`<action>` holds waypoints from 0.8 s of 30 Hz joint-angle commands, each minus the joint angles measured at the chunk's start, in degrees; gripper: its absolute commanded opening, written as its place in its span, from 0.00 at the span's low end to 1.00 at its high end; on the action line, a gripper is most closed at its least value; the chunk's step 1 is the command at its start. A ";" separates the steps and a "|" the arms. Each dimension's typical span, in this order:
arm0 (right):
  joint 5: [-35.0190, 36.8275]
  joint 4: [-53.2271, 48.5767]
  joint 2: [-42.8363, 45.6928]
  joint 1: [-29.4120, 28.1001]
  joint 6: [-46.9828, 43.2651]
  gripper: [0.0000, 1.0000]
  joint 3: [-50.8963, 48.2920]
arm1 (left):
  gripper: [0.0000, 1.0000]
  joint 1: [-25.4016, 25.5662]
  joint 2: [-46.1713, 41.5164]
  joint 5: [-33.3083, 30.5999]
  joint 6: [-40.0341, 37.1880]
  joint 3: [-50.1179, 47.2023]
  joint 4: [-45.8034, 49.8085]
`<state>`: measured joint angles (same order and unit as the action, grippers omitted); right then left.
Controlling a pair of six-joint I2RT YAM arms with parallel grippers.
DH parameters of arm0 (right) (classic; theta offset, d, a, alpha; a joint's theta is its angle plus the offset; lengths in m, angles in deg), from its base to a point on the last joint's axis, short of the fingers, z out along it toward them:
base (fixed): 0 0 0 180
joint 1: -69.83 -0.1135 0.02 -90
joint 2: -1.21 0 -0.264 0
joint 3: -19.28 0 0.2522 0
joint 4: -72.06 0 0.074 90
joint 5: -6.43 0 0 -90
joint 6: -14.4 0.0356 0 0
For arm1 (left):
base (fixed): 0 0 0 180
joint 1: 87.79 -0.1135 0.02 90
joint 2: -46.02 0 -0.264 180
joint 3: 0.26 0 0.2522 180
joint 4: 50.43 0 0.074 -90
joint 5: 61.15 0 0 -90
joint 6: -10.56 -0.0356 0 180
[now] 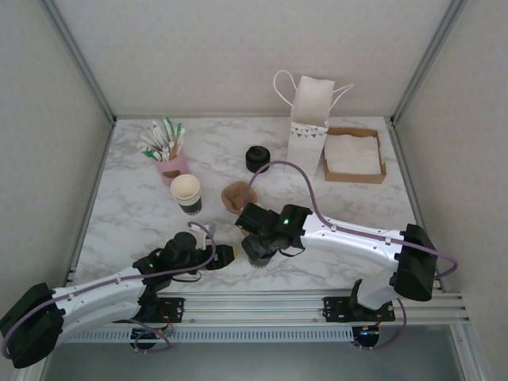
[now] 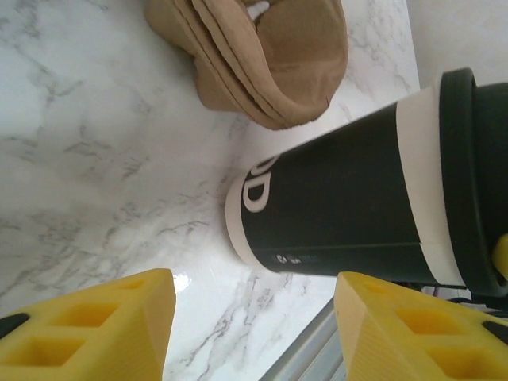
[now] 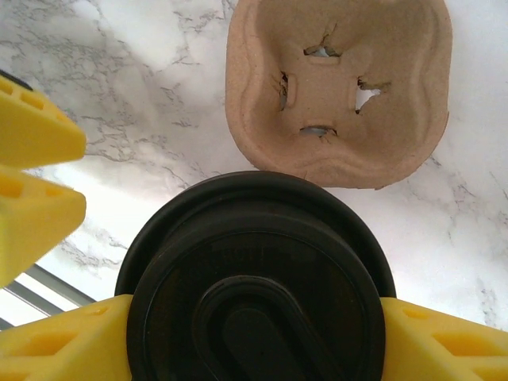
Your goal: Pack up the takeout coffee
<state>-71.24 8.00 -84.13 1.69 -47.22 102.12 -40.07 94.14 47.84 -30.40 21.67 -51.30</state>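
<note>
Bright, even light, soft shadows on the table [image 1: 127,206]; the takeout coffee [image 3: 254,302] looms blurred in the right wrist view.

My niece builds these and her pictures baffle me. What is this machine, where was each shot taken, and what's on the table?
It is two robot arms bolted at the near edge of a marble table. One picture looks down from above; the other two come from cameras on each wrist, so the yellow fingers are the arms' own. The right gripper clasps the takeout coffee at its black lid. The left gripper is partly open, facing the cup's side. Also there: brown cup carriers, a stack of cups, black lids, a pink pot of sticks, a white paper bag and a box of napkins.
</note>
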 commanded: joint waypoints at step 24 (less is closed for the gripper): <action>-0.65 2.30 -2.63 -2.78 6.12 0.73 -2.61 | 0.57 6.42 -1.70 -11.00 3.17 -1.84 -0.46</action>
<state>-71.19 10.47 -85.09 -0.23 -42.72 101.26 -34.08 94.14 39.79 -27.47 20.22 -55.54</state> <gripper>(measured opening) 0.731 0.565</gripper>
